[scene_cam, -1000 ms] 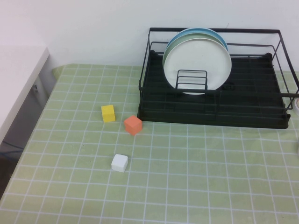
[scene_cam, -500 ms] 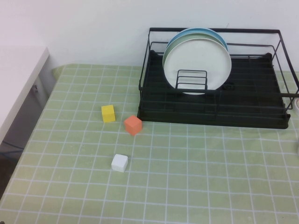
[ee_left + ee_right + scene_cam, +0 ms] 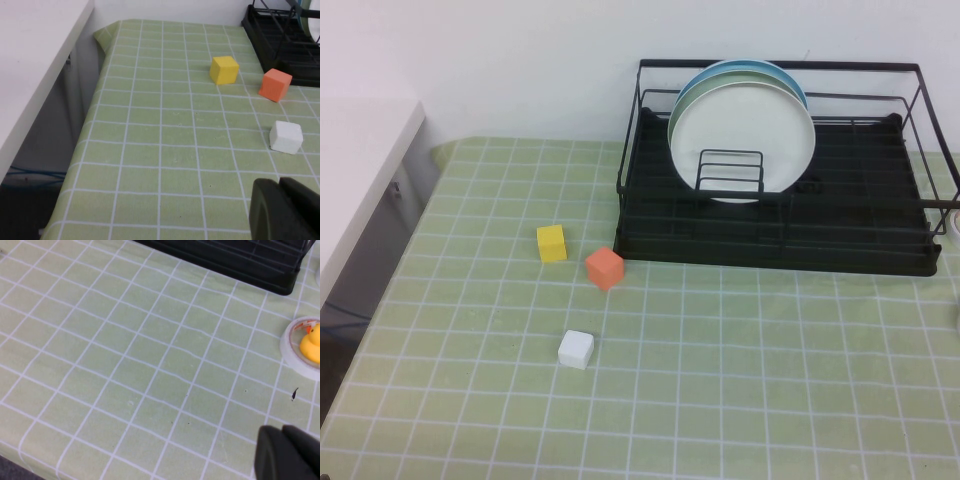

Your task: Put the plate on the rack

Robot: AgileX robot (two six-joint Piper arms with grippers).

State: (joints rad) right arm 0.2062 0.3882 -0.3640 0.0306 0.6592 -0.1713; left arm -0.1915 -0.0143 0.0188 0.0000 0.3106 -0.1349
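**Op A:** Plate (image 3: 745, 125) — where did you have it?

**Op B:** I saw it upper right of the high frame, white, standing on edge in the rack (image 3: 880, 245), leaning back against a mint plate (image 3: 682, 98) with a blue plate (image 3: 790, 82) behind that. A small wire divider (image 3: 730, 170) stood in front of its lower half.

**Op A:** And the arms?

**Op B:** Neither showed in the high frame. In the left wrist picture I only had the left gripper (image 3: 287, 210) as a dark block in the lower right corner; the two fingers looked pressed together with nothing between them. The right gripper (image 3: 290, 452) sat the same way, lower right corner of its own picture, fingers closed up and empty, above bare cloth (image 3: 770, 380).

**Op A:** Anything else on the table?

**Op B:** I counted three cubes left of centre in the high frame: yellow cube (image 3: 552, 243), orange cube (image 3: 605, 268) just beside it near the rack's front corner, and white cube (image 3: 576, 349) lower down, apart from both. At the right edge of the right wrist picture I saw a tape roll (image 3: 300, 347) with a yellow duck (image 3: 311, 344) sitting in it, near the rack's corner.
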